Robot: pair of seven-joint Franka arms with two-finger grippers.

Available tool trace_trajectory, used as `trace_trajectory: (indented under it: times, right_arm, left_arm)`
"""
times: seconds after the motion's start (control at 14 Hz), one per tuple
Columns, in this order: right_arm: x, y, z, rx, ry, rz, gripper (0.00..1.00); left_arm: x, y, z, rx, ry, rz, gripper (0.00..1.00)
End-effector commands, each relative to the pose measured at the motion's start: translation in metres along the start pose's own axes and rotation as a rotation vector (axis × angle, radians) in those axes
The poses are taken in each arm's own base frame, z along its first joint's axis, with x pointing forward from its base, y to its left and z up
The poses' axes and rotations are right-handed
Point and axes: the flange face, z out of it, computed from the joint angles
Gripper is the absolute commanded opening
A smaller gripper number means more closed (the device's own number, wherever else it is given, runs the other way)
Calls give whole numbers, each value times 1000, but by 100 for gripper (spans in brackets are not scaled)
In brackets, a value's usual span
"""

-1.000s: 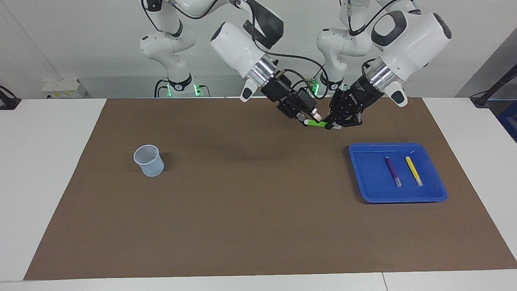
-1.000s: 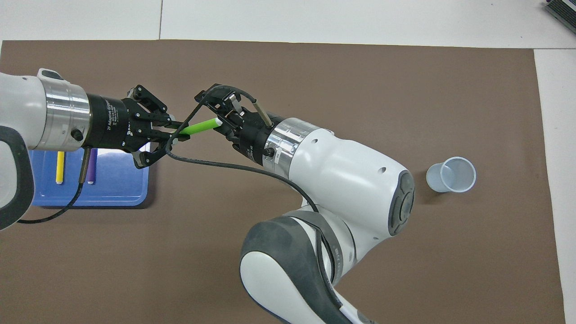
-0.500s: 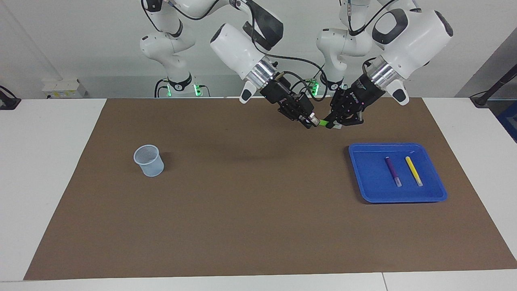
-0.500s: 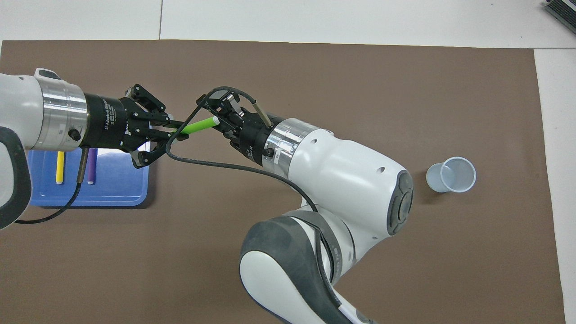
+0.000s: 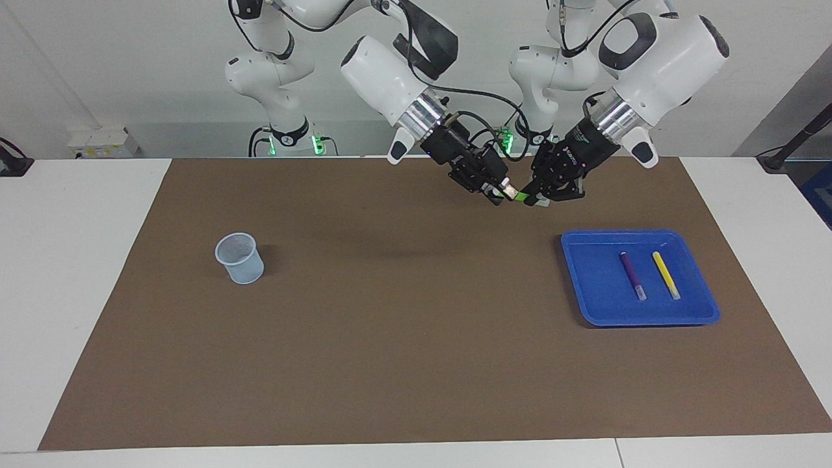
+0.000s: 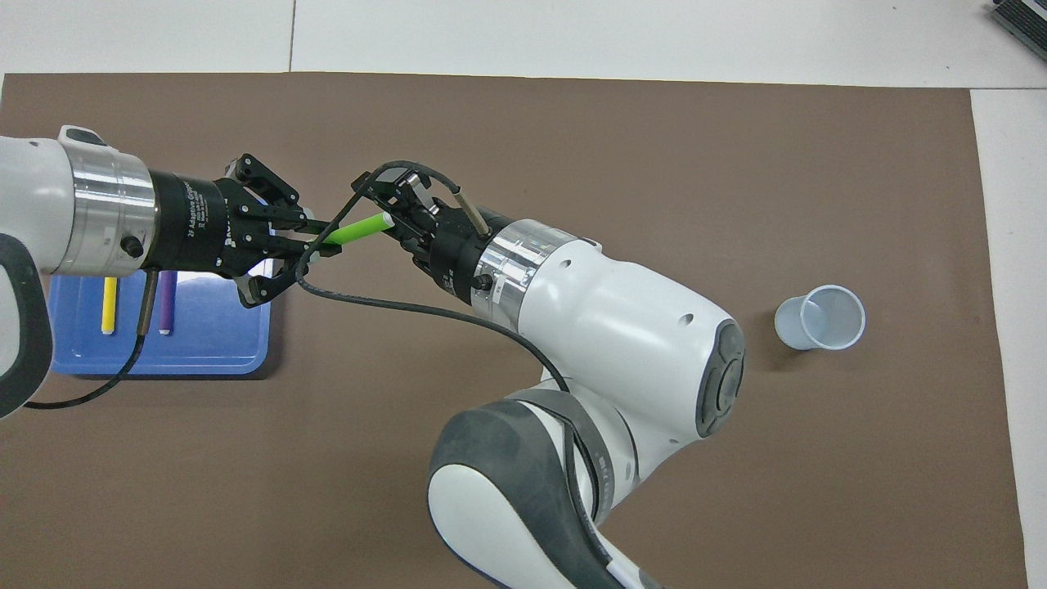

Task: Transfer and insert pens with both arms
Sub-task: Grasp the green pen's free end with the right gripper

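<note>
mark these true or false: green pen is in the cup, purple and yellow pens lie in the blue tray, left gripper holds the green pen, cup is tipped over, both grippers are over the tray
1. The green pen is in the cup. False: it is up in the air between the two grippers.
2. The purple pen and yellow pen lie in the blue tray. True.
3. The left gripper holds the green pen. True.
4. The cup is tipped over. False: it stands upright.
5. Both grippers are over the tray. False: the right gripper is over the brown mat.
</note>
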Motion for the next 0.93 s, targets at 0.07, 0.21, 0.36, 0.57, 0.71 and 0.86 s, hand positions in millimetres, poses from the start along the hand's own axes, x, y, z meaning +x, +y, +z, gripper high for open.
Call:
trace_trajectory:
  times: [0.07,0.21,0.36,0.57,0.71,0.86]
  right_arm:
    - [-4,0,2,16,5,-24,37]
    - [-11,4,5,8,-4,-28,32]
    - [-13,3,4,9,-5,-25,39]
    - [-13,5,4,6,-5,-26,47]
    - [-14,5,5,5,-7,-25,47]
    - [-14,6,4,4,-6,-28,44]
  left_arm:
    - [-2,-10,1,17,-8,-14,0]
    - [-3,-11,-1,13,-9,-13,0]
    - [-3,-11,-1,14,-10,-12,0]
    - [-3,-11,-1,12,-10,-12,0]
    - [-3,-11,-1,14,-10,-14,0]
    - [-3,-11,-1,14,-10,-14,0]
